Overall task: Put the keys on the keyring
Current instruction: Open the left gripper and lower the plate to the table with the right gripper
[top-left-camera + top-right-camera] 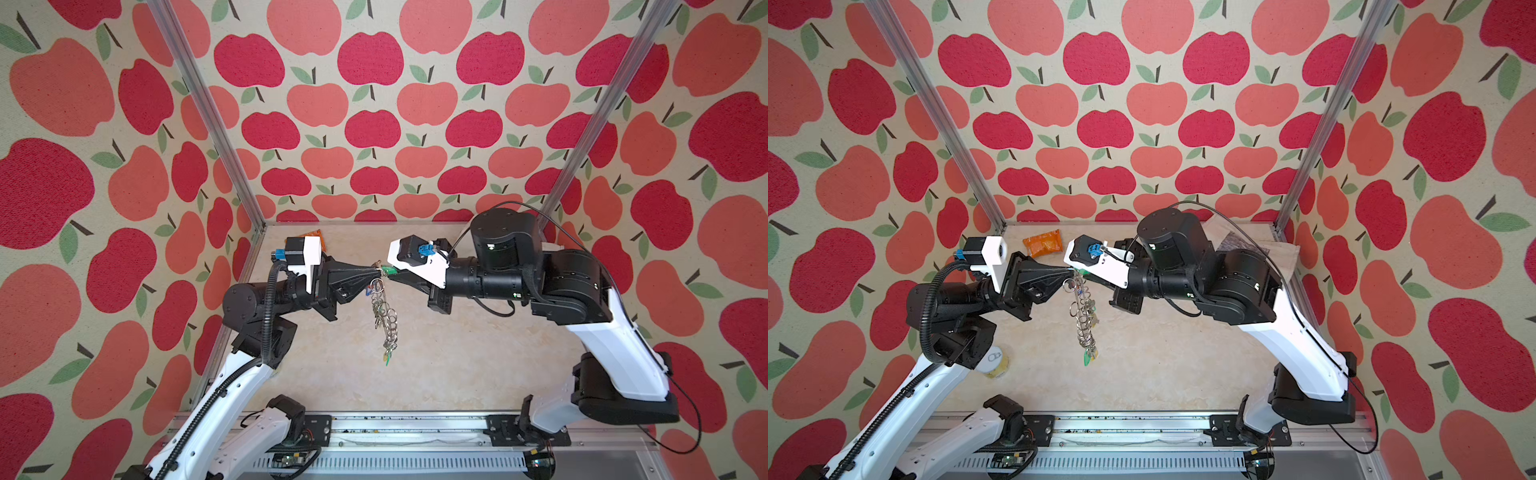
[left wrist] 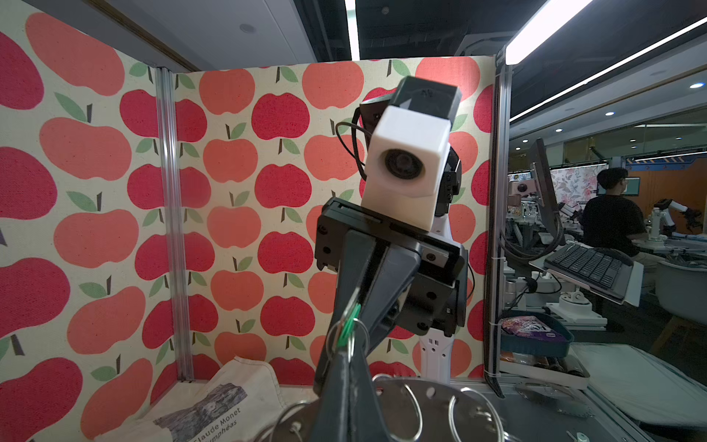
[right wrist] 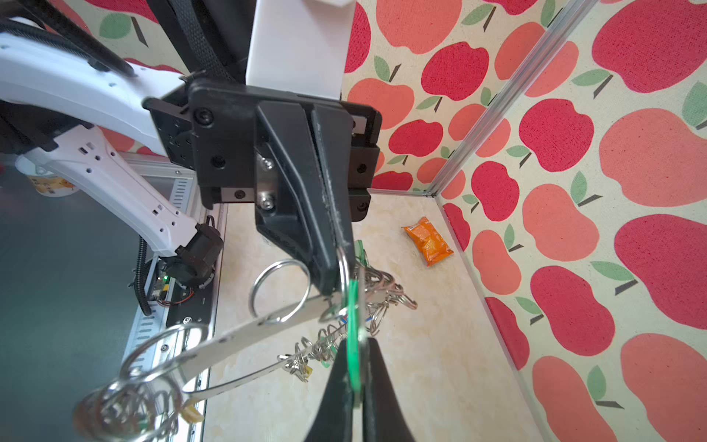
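An orange packet (image 1: 1042, 242) and a printed cloth bag (image 2: 214, 405) lie well apart on the tabletop (image 1: 1183, 365).

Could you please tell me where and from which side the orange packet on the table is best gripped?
Pinch the orange packet across its short width, near mid-length, coming straight down from above. It lies flat on the table, longer than wide, and a wall stands close behind it, so a sideways approach would probably be cramped.
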You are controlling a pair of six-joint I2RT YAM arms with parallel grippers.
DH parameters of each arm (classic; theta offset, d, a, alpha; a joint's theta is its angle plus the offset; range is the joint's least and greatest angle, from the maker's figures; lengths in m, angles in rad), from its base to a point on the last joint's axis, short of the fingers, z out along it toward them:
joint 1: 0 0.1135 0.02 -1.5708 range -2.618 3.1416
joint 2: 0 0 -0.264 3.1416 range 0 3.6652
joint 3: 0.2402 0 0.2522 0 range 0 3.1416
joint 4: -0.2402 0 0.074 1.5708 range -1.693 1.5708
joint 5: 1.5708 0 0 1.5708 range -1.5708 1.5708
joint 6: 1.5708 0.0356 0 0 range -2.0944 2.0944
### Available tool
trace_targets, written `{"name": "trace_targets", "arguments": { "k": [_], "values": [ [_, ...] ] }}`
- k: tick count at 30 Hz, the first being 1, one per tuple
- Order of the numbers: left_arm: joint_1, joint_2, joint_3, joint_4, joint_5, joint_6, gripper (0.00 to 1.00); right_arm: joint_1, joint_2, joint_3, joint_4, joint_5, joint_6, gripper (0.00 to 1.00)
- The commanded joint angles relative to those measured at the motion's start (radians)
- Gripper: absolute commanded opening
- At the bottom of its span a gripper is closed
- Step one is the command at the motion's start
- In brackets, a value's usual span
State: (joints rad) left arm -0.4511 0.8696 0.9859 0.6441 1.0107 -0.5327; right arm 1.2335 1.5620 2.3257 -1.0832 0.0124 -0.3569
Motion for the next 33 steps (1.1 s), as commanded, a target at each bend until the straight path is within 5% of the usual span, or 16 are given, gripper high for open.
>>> {"name": "trace_targets", "arguments": {
  "k": [1,12,20,26,33],
  "values": [
    [0.004,-0.006,0.008,-0.003,0.018,0.015,0.0,0.005,0.043,0.107,-0.128,0.104,-0.065,0.0],
    [0.002,-0.059,-0.019,-0.244,0.007,0.153,0.0,0.012,0.071,0.157,-0.155,0.191,-0.102,0.0],
    [0.004,-0.127,-0.059,-0.377,-0.076,0.23,0.5,0.012,0.068,0.118,-0.154,0.236,-0.099,0.0],
    [0.004,-0.189,-0.046,-0.59,-0.232,0.326,0.68,0.002,0.052,0.033,-0.133,0.26,-0.081,0.0],
    [0.004,-0.252,-0.032,-0.859,-0.627,0.373,0.78,-0.06,0.036,-0.128,-0.094,0.207,-0.016,0.0]
  ]
}}
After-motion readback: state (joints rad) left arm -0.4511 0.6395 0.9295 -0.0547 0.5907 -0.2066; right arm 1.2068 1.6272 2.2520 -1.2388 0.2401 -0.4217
